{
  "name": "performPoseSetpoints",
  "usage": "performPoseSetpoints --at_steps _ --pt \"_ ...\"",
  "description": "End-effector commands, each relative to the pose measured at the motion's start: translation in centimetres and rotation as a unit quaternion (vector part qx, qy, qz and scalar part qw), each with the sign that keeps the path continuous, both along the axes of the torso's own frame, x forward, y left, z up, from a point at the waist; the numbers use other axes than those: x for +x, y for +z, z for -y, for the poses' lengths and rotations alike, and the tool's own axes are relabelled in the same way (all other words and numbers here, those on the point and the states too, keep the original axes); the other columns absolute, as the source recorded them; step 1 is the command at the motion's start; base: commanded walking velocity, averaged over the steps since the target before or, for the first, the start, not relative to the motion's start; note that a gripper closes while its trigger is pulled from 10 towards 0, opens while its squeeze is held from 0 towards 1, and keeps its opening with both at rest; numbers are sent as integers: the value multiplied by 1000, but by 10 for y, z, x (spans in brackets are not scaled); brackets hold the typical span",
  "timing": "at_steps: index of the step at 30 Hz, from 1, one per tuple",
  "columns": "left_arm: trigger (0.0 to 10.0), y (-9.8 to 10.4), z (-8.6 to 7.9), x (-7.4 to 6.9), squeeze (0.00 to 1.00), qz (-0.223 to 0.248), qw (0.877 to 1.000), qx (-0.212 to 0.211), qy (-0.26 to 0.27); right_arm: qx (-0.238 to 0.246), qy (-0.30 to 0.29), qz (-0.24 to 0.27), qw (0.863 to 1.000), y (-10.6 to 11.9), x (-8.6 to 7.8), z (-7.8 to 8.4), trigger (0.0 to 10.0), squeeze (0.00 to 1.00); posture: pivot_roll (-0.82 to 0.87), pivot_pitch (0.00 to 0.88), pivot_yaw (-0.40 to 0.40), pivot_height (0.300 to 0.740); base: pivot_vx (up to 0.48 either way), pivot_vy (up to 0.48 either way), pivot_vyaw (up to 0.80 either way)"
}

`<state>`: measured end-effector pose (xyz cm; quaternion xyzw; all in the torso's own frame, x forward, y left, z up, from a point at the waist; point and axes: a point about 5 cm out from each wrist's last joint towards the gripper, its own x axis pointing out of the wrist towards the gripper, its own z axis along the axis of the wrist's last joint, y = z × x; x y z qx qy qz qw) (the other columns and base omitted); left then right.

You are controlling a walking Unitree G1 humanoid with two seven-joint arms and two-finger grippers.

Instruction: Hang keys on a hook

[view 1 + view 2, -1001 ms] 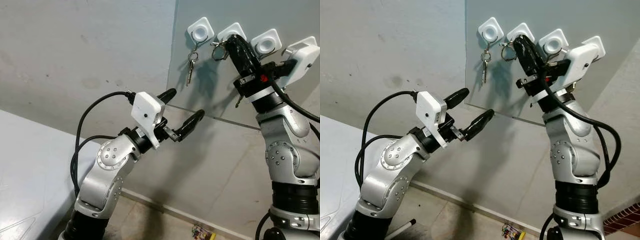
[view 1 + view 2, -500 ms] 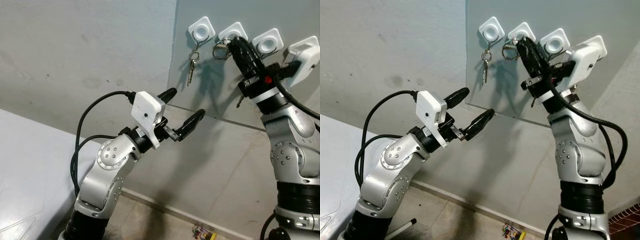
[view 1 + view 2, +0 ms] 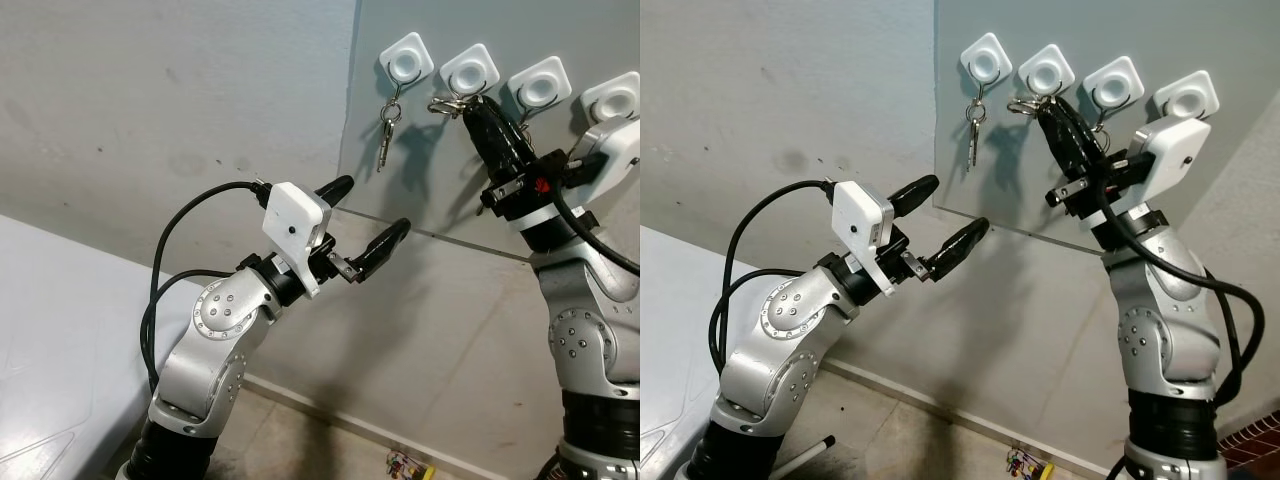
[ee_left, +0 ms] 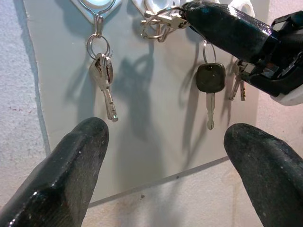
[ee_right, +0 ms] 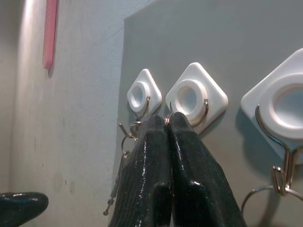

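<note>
Four white square hooks sit in a row on a grey wall panel [image 3: 420,190]. A silver key pair [image 3: 384,128] hangs from the first hook [image 3: 405,58]. My right gripper [image 3: 468,106] is raised just under the second hook [image 3: 470,68], shut on a key ring [image 3: 443,104] that pokes out at its tips. In the right wrist view the shut fingertips [image 5: 156,130] touch the second hook's wire [image 5: 203,113]; I cannot tell whether the ring is looped over it. My left gripper [image 3: 370,207] stands open and holds nothing, lower and to the left, pointing at the panel.
A black-headed key [image 4: 210,79] hangs from the third hook [image 3: 540,82], and more keys [image 4: 239,87] hang further right. A white surface [image 3: 50,330] lies at the lower left. A small coloured item [image 3: 405,462] lies on the floor by the wall.
My right gripper has slid down and to the right with the key ring, uncovering the second hook. The left arm has stayed where it was.
</note>
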<state>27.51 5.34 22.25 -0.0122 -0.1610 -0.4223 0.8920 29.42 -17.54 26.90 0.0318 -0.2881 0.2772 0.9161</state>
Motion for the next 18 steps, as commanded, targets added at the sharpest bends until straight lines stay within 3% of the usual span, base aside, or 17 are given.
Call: performPoseSetpoints --at_steps 1,11,12,13,18 --pt "10000 6 2 -2 0 12 1000 2 -8 -18 4 2 1000 -1 -4 -4 10000 0 -44 52 -18 711 0 0 0" --pt "10000 6 2 -2 0 11 1000 2 -5 -34 10 -19 999 -10 -4 -5 10000 0 -44 52 -18 711 0 0 0" --pt "10000 5 2 -2 0 11 1000 2 -5 -33 10 -22 999 -11 -4 -5 10000 271 -44 52 -18 711 0 0 0" --pt "10000 6 2 -2 0 10 1000 1 -4 -32 11 -24 999 -11 -4 -5 10000 1000 -41 61 -20 711 0 0 0" --pt "10000 6 1 -2 0 10 1000 1 -2 -29 13 -27 999 -12 -4 -5 10000 1000 -41 61 -20 711 0 0 0"
